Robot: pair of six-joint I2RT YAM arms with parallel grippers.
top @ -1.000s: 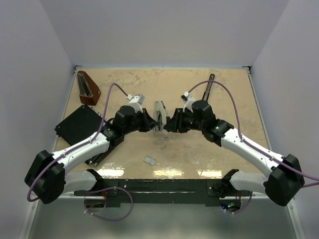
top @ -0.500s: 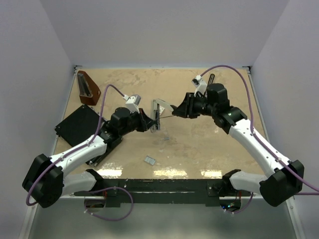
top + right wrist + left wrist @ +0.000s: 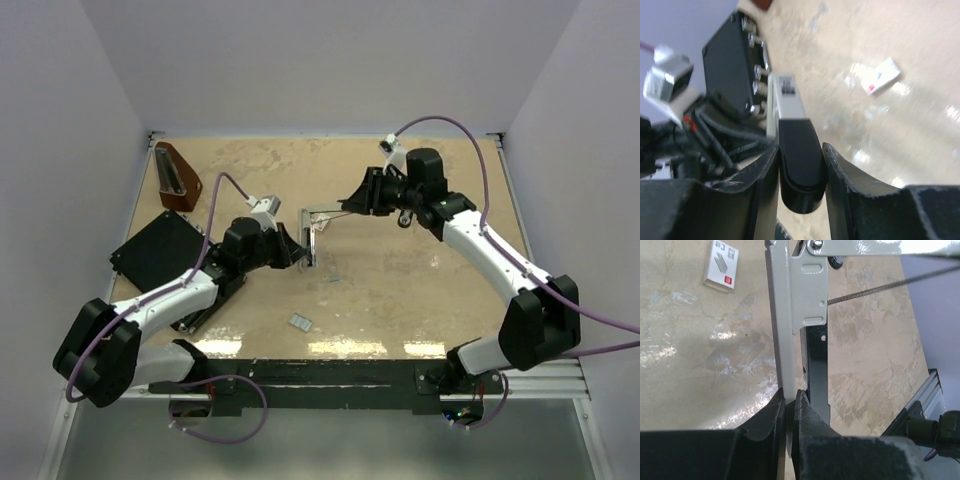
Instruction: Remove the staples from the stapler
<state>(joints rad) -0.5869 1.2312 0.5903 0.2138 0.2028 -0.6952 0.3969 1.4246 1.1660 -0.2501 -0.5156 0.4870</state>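
The stapler (image 3: pixel 312 228) is opened into an L between my two grippers. My left gripper (image 3: pixel 298 252) is shut on its pale grey metal bar (image 3: pixel 782 340), which stands beside a black bar (image 3: pixel 816 375). In the left wrist view the jaws (image 3: pixel 790 392) pinch that grey bar's edge, and a thin stretched spring (image 3: pixel 880 287) runs off to the right. My right gripper (image 3: pixel 352 205) is opening around the stapler's rounded black end (image 3: pixel 800 170), held at mid-back of the table. A tiny silvery strip, the staples (image 3: pixel 331 278), lies on the table below the stapler.
A small white staple box (image 3: pixel 300 322) lies mid-table; it also shows in the left wrist view (image 3: pixel 721 265) and the right wrist view (image 3: pixel 881 75). A flat black box (image 3: pixel 160 248) and a brown wedge (image 3: pixel 177 176) sit at the left.
My right gripper has moved back and to the right with the stapler's black end, swinging the stapler open. My left gripper has kept hold of the grey bar and shifted slightly.
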